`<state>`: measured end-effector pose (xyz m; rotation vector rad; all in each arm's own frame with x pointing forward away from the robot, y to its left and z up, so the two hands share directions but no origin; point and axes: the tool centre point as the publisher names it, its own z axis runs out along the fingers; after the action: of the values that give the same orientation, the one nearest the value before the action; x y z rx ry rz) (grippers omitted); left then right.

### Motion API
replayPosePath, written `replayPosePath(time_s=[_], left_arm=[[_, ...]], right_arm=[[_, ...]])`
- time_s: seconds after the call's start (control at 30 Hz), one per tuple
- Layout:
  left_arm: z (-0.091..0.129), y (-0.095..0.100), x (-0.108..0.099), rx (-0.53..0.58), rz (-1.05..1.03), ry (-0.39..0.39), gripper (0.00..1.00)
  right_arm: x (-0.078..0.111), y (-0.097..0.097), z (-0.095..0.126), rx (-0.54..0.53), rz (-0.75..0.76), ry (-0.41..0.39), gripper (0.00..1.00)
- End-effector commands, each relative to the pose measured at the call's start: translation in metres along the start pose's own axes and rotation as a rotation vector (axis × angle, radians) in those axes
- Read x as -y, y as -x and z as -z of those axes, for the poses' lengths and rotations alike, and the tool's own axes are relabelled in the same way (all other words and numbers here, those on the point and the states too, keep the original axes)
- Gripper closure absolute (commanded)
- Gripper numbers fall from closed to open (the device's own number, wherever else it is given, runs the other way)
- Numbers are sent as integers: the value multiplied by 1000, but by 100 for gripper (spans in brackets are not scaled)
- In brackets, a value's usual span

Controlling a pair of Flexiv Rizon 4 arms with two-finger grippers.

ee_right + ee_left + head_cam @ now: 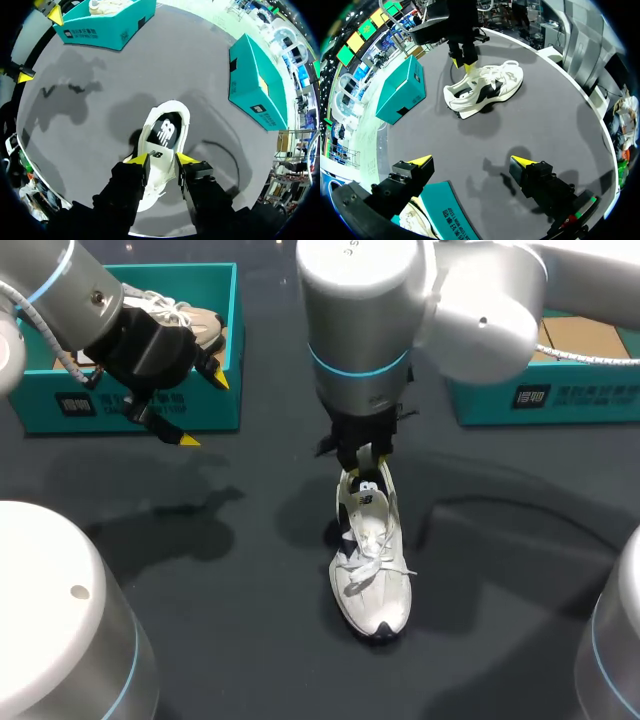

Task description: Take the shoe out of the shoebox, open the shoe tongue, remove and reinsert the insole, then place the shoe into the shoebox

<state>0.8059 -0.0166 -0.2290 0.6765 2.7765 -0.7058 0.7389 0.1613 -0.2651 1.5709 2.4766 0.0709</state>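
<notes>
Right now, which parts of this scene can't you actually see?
- Head view: the shoe's heel is hidden behind the right arm.
- Head view: the second shoe in the left box is largely covered by the left arm.
- Head view: much of the right box's inside sits behind the right arm.
- Right wrist view: the shoe's front is mostly under the right claw.
</notes>
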Motion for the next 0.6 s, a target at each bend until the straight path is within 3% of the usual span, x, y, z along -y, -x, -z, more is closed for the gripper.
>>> replayPosePath(time_s=[0.03,0.1,0.17,0.2,0.23,0.3,0.6], left_arm=[[1,-1,0,1,-1,3,0],[1,-1,0,1,-1,3,0],[1,-1,0,1,-1,3,0],[1,-1,0,1,-1,3,0],[1,-1,0,1,-1,3,0],[1,-1,0,1,-1,3,0],[1,-1,0,1,-1,3,0]], right_arm=[[-1,9,5,-60,250,45,60],[-2,12,6,-89,337,68,57],[-3,16,6,-113,429,78,47],[-2,17,5,-118,461,75,31],[-3,18,5,-135,548,68,1],[0,20,3,-143,618,52,0],[0,20,3,-143,618,52,0]])
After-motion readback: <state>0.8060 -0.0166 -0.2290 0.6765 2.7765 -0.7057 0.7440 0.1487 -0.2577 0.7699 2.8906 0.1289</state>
